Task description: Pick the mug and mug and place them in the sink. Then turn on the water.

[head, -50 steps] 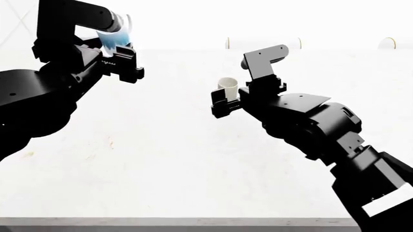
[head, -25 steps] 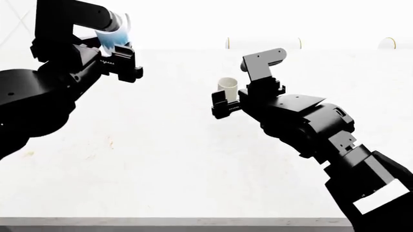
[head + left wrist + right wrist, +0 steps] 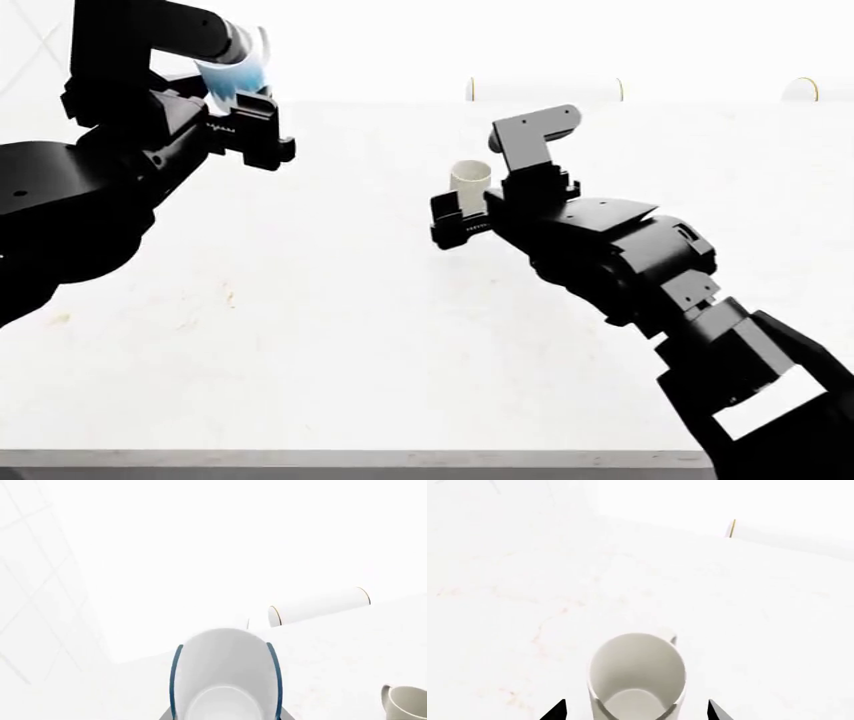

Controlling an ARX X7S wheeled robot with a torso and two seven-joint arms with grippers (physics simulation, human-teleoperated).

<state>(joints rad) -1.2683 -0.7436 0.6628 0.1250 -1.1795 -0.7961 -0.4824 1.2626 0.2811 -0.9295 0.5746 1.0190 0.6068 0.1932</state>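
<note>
Holding one mug: left jaws grip the blue-patterned mug (image 3: 240, 72), right jaws are open around the cream mug (image 3: 471, 180).

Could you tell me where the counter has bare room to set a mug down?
The counter is bare between both arms and toward its near edge. It is crowded only around the cream mug at the right pincer and the white rolls along the back edge.
</note>
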